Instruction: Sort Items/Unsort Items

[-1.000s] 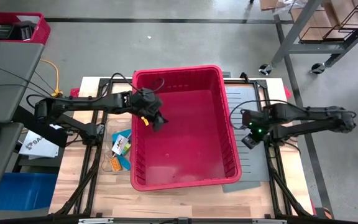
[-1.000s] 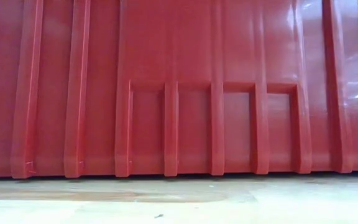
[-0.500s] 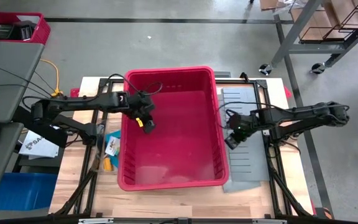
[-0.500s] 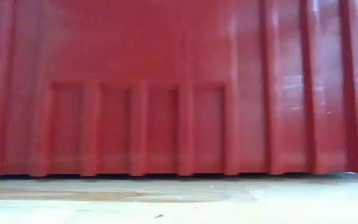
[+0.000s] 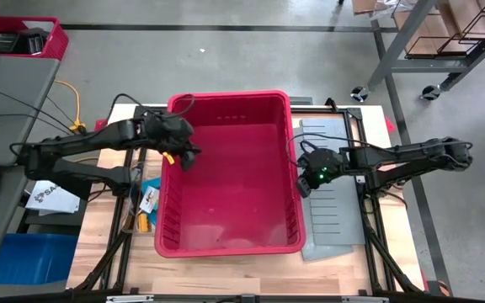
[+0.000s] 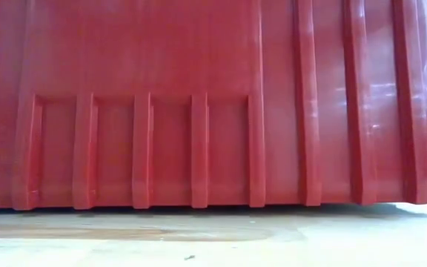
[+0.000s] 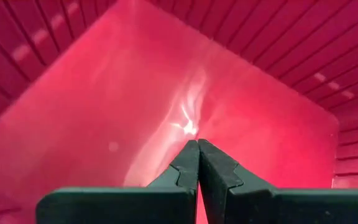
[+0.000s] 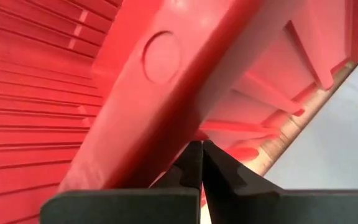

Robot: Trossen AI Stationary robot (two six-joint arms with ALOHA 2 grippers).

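Observation:
The big red bin (image 5: 226,227) stands in the middle of the table, nothing showing on its floor (image 7: 104,124). Its near wall (image 6: 199,111) fills the low view. A few items (image 5: 146,202) lie on the wood just left of the bin, partly hidden by its rim: a white-and-blue piece and an orange one (image 5: 143,224). My left gripper (image 5: 188,160) (image 7: 197,144) is shut, just inside the bin's left wall and pointing down into the bin. My right gripper (image 5: 301,183) (image 8: 201,144) is shut at the outside of the bin's right wall. My left gripper is above the bin's floor with nothing between its fingers; whether its side touches the bin's left wall, I cannot tell. My right gripper has its shut fingertips against the bin's right wall just under the rim lip (image 8: 166,124), slanting down from the table's right. The bin rests on the table.
A grey slotted mat (image 5: 331,210) lies right of the bin under my right arm. Black frame rails (image 5: 116,244) run along both sides of the table. A strip of bare wood (image 5: 226,273) shows in front of the bin.
The bin has slid along the table toward its left edge and now covers more of the items beside it. My right gripper has followed it leftward and tipped farther down. My left gripper has drawn back toward the left edge and risen a little, staying inside the bin.

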